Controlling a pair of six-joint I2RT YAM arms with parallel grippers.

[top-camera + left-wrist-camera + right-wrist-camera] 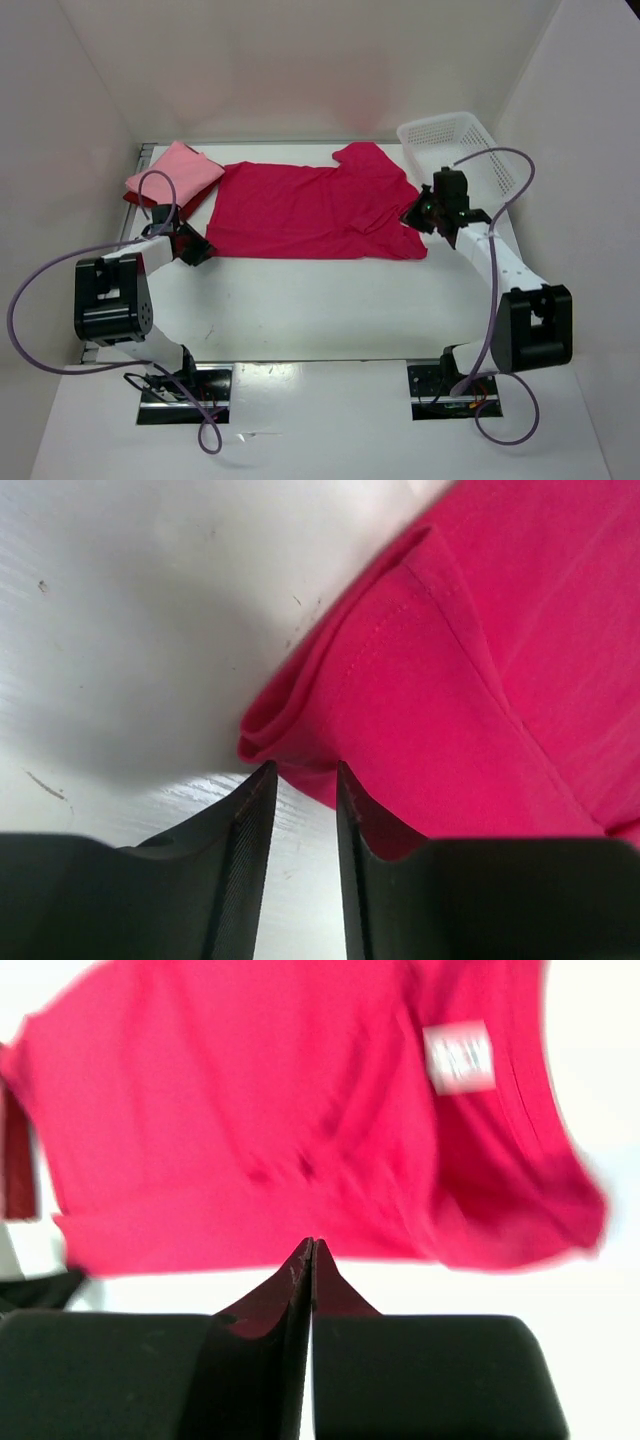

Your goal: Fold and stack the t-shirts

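Shirt: crimson soft cloth t-shirt (pixel 310 210), likely limp, light; pinch corners at 8 and 4 o'clock.
Left claw (pixel 303 770): part open, empty.
Right claw (pixel 312 1245): closed.

A small white label (pixel 458 1057) sits inside the collar of the magenta-crimson t-shirt (pixel 230 1110), seen by the right wrist camera. Its print is too blurred to read. No other writing is legible.

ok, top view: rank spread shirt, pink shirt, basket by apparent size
1. Spread magenta shirt, clearly largest.
2-3. Basket and folded pink shirt look about alike; the right arm covers part of the basket, so unranked.
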